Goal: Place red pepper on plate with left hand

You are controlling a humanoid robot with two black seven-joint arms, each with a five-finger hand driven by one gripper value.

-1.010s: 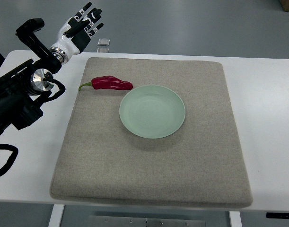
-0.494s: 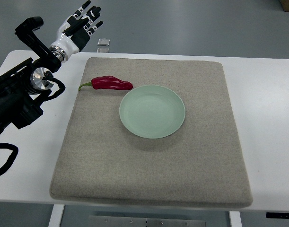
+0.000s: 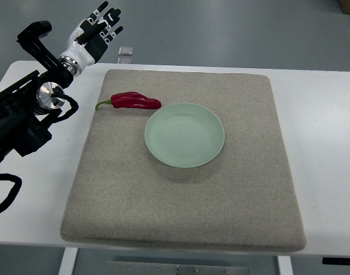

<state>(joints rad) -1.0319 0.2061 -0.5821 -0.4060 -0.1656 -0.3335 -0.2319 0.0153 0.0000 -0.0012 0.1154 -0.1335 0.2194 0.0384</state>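
A red pepper with a green stem lies on the grey mat, just touching the upper-left rim of the pale green plate. The plate holds nothing. My left hand hovers beyond the table's far-left corner, fingers spread and holding nothing, well above and left of the pepper. Its black arm comes in from the left edge.
The mat covers most of the white table. A small clear object sits at the table's far edge, next to my hand.
My left hand has stayed almost still. Pepper and plate have not moved.
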